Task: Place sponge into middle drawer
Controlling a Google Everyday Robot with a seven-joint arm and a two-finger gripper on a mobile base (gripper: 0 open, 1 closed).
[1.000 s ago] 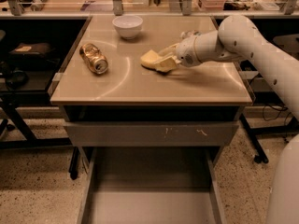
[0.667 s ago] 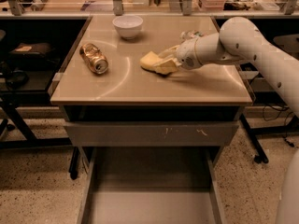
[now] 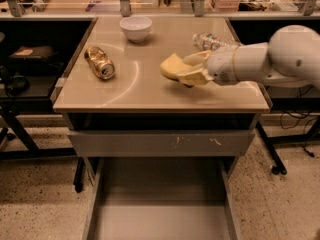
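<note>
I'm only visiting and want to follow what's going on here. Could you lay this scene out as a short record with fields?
Gripper: gripper over the right half of the table, closed on the sponge
Sponge: pale yellow sponge, appears lifted just off the tabletop
Middle drawer: middle drawer pulled open, low in front of the table
Also on table: white bowl, can on its side, plastic bottle

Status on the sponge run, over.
Gripper shut on sponge, held just above tabletop, right side. Middle drawer open below, in front. Can and bowl sit left, off the path.
</note>
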